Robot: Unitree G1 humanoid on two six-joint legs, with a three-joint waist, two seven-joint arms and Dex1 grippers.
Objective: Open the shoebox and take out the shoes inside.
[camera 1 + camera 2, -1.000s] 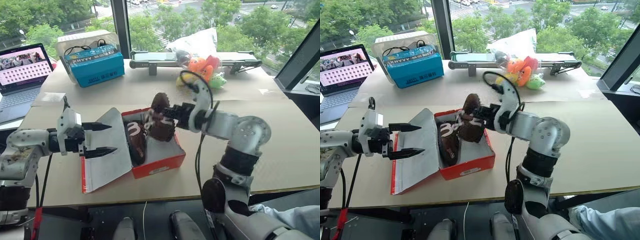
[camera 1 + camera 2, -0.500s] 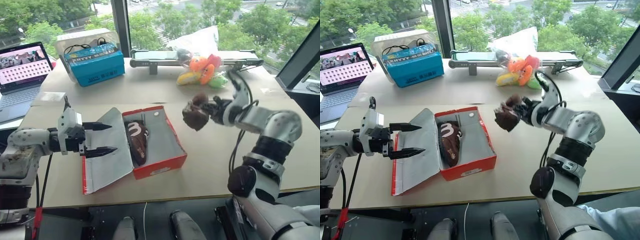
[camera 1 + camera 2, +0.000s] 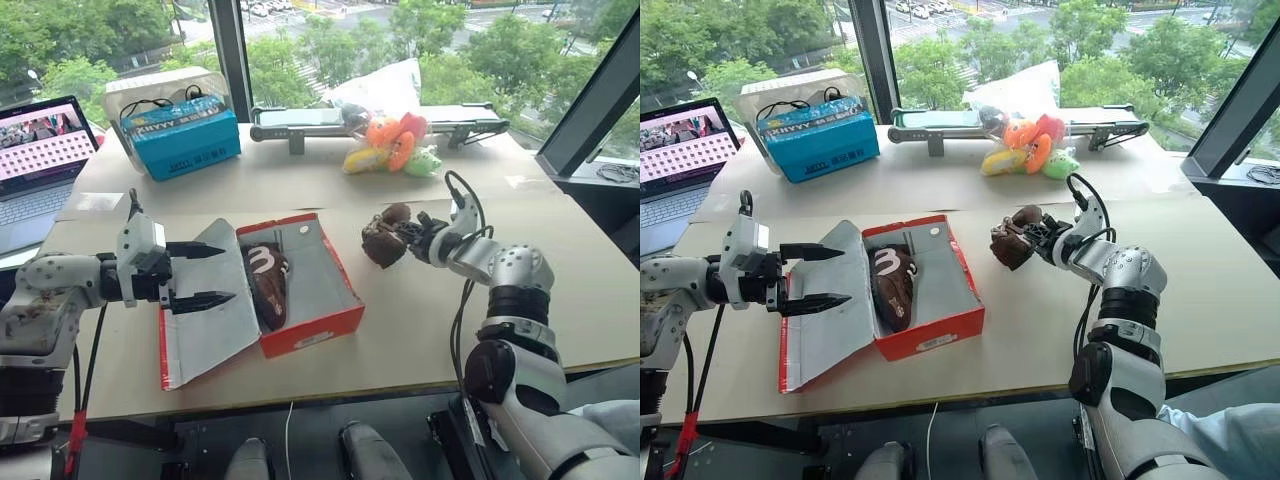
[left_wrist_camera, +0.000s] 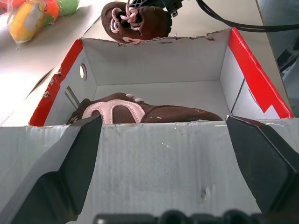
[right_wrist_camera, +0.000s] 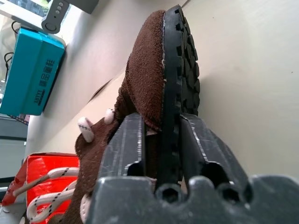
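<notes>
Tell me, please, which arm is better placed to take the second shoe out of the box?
Left, probably. Its open claw is empty beside the shoebox, pointing at the shoe inside. The right claw is beyond the box, its fingers around the other shoe.

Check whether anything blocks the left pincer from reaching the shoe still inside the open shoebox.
Nothing visible does. The left pincer hangs open over the folded-out lid, and the remaining shoe lies uncovered in the shoebox just beyond. The right pincer holds the other shoe off to the side.
</notes>
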